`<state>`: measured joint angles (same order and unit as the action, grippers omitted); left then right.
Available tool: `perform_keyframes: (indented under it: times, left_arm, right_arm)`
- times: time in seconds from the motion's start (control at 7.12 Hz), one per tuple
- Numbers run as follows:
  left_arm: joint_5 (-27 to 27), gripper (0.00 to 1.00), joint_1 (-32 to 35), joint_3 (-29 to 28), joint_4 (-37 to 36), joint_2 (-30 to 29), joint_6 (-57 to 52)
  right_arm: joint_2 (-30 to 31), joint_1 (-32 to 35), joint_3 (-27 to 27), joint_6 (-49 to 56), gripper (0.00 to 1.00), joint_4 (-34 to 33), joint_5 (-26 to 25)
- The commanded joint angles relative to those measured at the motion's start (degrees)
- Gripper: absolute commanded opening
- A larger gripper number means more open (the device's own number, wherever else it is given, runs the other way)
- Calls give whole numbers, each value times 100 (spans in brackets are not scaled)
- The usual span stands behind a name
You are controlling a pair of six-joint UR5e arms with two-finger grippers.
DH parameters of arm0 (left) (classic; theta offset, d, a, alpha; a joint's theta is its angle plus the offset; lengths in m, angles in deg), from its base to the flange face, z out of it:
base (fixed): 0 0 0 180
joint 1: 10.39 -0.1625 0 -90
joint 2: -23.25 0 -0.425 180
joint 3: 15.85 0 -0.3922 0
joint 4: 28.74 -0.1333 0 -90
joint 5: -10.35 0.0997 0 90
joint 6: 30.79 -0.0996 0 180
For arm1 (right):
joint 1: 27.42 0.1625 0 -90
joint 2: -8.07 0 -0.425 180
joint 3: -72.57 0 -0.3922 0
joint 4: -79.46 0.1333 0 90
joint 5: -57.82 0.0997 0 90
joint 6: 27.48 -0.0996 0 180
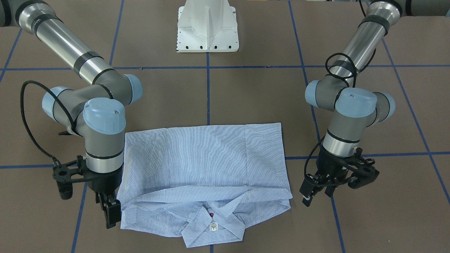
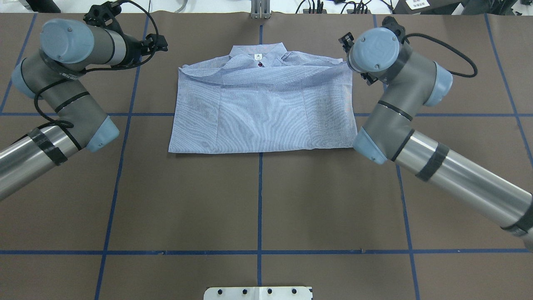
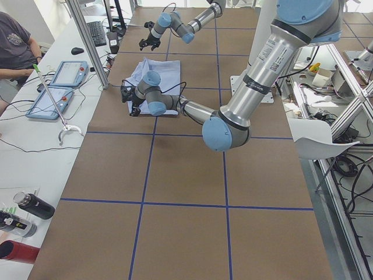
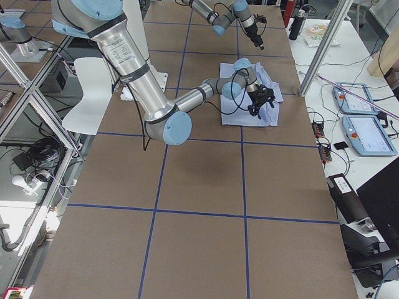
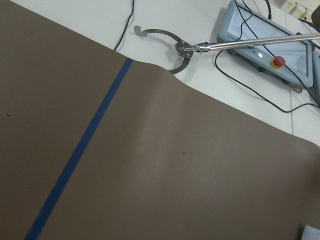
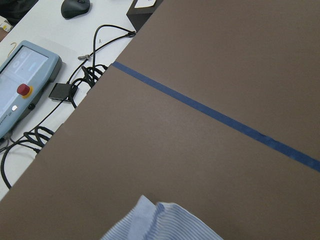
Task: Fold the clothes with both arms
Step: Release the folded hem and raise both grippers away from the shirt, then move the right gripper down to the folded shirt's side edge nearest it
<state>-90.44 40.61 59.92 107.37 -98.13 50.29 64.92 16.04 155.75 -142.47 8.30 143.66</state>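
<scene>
**Front-facing view.** My left hand [image 1: 318,192] hangs fingers-down over bare tabletop [image 1: 246,98], at 3 to 4 o'clock of the shirt [image 1: 207,161] and apart from the cloth. Its two fingers stand spread with a gap between them and hold nothing. My right hand [image 1: 108,209] points down at the shirt's 8 o'clock, just beside the cloth's edge. It does not touch the cloth, and its fingers are spread.

The shirt lies flat between my two hands, folded to a rough rectangle. Its collar [image 1: 214,232] juts out at 6 o'clock in this view, on the side away from my base [image 1: 208,28]. A white label [image 1: 213,227] and a dark red button [image 1: 211,214] show at the neck. A folded layer covers the body up to the collar, where its edge sits loose and slightly raised.

**Left wrist view.** Brown tabletop is crossed by a blue tape line [image 5: 80,150]. A corner of the shirt shows at 5 o'clock, and a grabber [image 5: 186,48] and a pendant [image 5: 280,62] lie at 12 to 2 o'clock beyond the tabletop's edge.

**Right wrist view.** A corner of the shirt shows at 6 o'clock, and a mouse [image 6: 75,7] lies at 11 o'clock.
</scene>
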Motion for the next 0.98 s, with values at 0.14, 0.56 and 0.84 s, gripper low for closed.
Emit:
perform_keyframes:
  times: [0.14,0.56,0.84]
  left_arm:
    - [-46,100,16,316,-120,184,-23]
    - [-37,100,51,316,-120,176,-31]
    - [-37,100,60,307,-120,167,-31]
  right_arm:
    - [994,-776,1103,-594,100,-29,-41]
    - [1179,-988,1094,-595,99,-20,-42]
    - [1215,-1102,1103,-604,99,-20,-42]
